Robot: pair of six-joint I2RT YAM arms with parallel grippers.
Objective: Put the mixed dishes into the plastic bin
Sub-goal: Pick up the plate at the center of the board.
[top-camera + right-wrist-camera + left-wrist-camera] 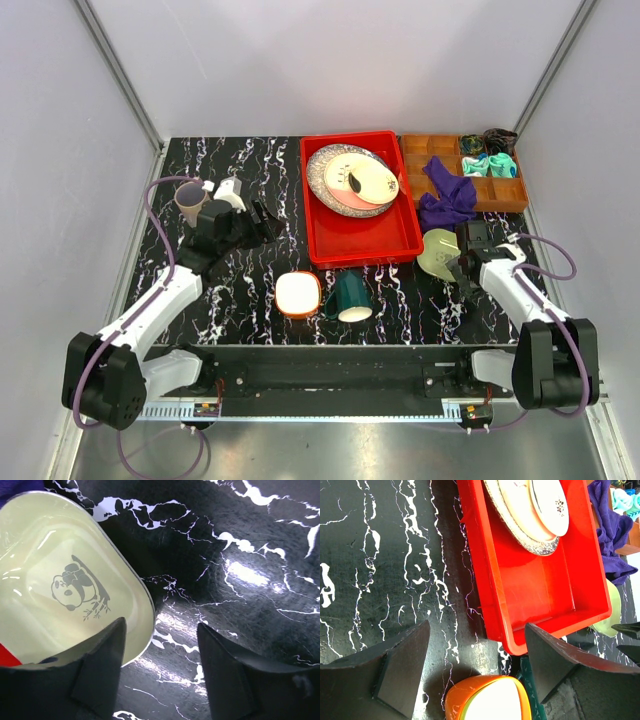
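The red plastic bin [400, 238] stands at the middle back. Inside it are stacked the speckled grey plate [328, 183], the pink-cream plate [345, 201] and the pale yellow plate [377, 184]. The orange-white bowl [298, 294] and the dark green mug [350, 296] sit in front of the bin. The mauve cup [189, 201] stands at the far left. My left gripper [268, 226] is open and empty, left of the bin and behind the orange-white bowl [490, 700]. My right gripper [160, 650] is open, its jaws astride the rim of the light green bowl [65, 585], right of the bin.
A brown compartmented tray [445, 146] stands at the back right with a teal cloth [500, 165] in it. A purple cloth [447, 200] hangs over its front, just behind the light green bowl [434, 250]. Grey walls close in both sides.
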